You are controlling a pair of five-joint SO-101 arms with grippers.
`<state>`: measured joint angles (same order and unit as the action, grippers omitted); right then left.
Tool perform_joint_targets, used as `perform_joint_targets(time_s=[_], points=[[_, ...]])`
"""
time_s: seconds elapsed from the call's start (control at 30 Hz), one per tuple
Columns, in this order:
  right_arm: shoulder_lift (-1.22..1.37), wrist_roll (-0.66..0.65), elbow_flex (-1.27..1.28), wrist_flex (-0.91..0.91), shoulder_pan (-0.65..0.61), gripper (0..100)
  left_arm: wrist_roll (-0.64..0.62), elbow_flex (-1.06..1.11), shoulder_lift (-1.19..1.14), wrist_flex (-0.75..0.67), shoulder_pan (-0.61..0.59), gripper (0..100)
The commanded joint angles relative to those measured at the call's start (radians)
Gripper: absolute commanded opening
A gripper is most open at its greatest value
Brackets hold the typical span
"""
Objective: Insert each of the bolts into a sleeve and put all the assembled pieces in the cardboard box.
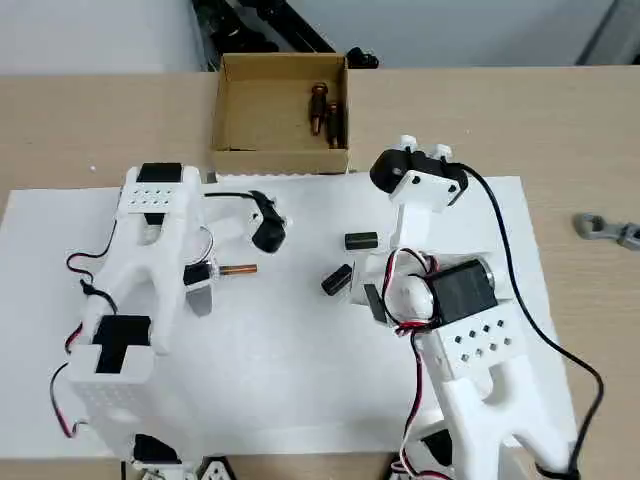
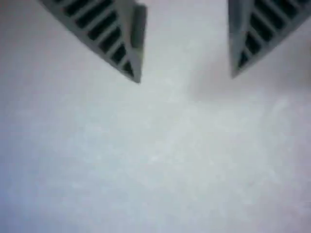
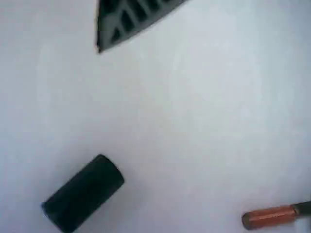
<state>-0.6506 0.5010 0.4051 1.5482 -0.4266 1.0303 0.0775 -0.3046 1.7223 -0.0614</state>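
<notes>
While left jaws gape, bolt (image 3: 272,216), sleeve (image 3: 82,193) apart

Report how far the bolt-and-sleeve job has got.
Done: what look like two assembled pieces lie in the cardboard box. In hand: nothing. The left gripper is open and empty over the white mat. Left: one bolt lies bare on the mat, apart from a sleeve and a second sleeve. It must be sleeved and boxed.
</notes>
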Motion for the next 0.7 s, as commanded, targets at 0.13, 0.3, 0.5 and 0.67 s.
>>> perform_joint_targets(time_s=[0.13, 0.3, 0.5, 0.67], points=[[-0.013, 0.006, 0.058, -0.104, 0.001, 15.8, -0.222, -0.035, 0.006, 0.02, 0.005, 12], [-0.015, 0.006, 0.127, -0.179, -0.005, 15.8, -0.428, -0.035, 0.006, -0.012, -0.002, 13], [-0.015, 0.003, 0.126, -0.183, -0.005, 15.8, -0.655, -0.035, 0.006, -0.012, 0.003, 13], [-0.015, 0.003, 0.126, -0.183, -0.005, 15.8, -0.921, -0.116, 0.008, 0.017, -0.031, 13]])
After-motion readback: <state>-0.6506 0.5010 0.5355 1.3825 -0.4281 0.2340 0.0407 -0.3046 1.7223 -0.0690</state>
